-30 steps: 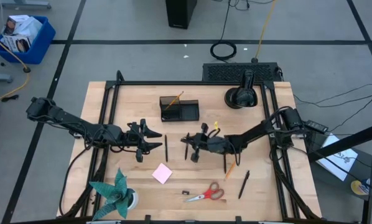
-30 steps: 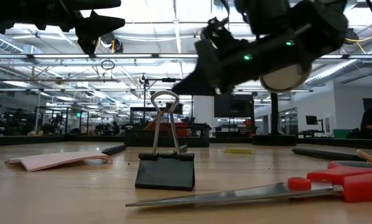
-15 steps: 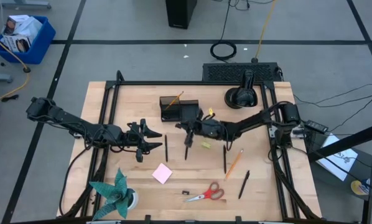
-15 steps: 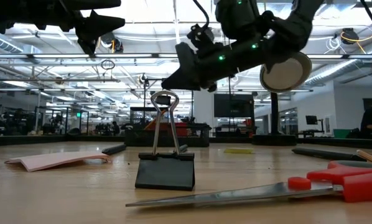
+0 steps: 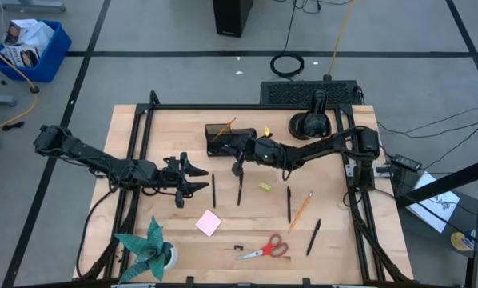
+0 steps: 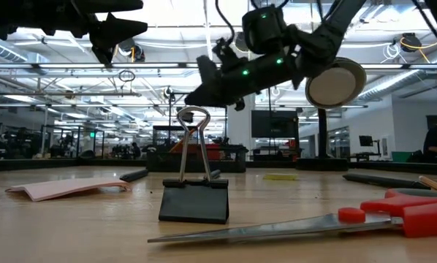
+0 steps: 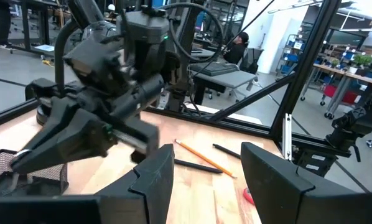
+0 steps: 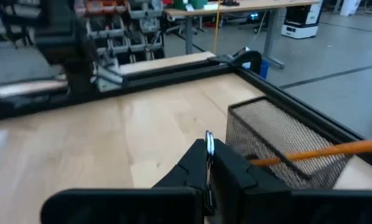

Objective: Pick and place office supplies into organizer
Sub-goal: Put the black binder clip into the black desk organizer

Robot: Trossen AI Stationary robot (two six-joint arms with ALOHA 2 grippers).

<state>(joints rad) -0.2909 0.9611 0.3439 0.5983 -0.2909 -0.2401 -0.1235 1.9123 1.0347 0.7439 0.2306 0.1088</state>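
The black mesh organizer point(image 5: 223, 138) stands at the table's far middle with an orange pencil point(image 8: 323, 151) leaning in its cup. My right gripper point(image 5: 237, 166) hovers just beside its near edge, shut on a small wire-handled clip point(image 8: 209, 142). My left gripper point(image 5: 201, 179) waits open and holds nothing, left of centre above the table. Black pens point(image 5: 240, 190), an orange pencil point(image 5: 300, 212), red-handled scissors point(image 5: 264, 248), a pink note pad point(image 5: 209, 222), a yellow bit point(image 5: 264, 186) and a black binder clip point(image 6: 194, 193) lie on the wood. My right gripper pinches a thin silvery wire loop point(image 8: 209, 138) between its two fingertips. The fingers are nearly level and point toward the table's left. The rest of the clip is hidden behind the fingers. The clip is lifted clear of the table, next to the organizer's mesh wall point(image 8: 279, 140).
A round black object with an upright post point(image 5: 309, 122) stands at the far right. A teal paper plant point(image 5: 149, 250) sits at the near left corner. A black frame rail point(image 5: 247, 106) edges the table. Bare wood lies between the organizer and my left gripper.
My right gripper, still shut, has swung from the table's middle toward the far edge and a little left and up, ending beside the organizer. The yellow bit that the arm covered now shows on the wood.
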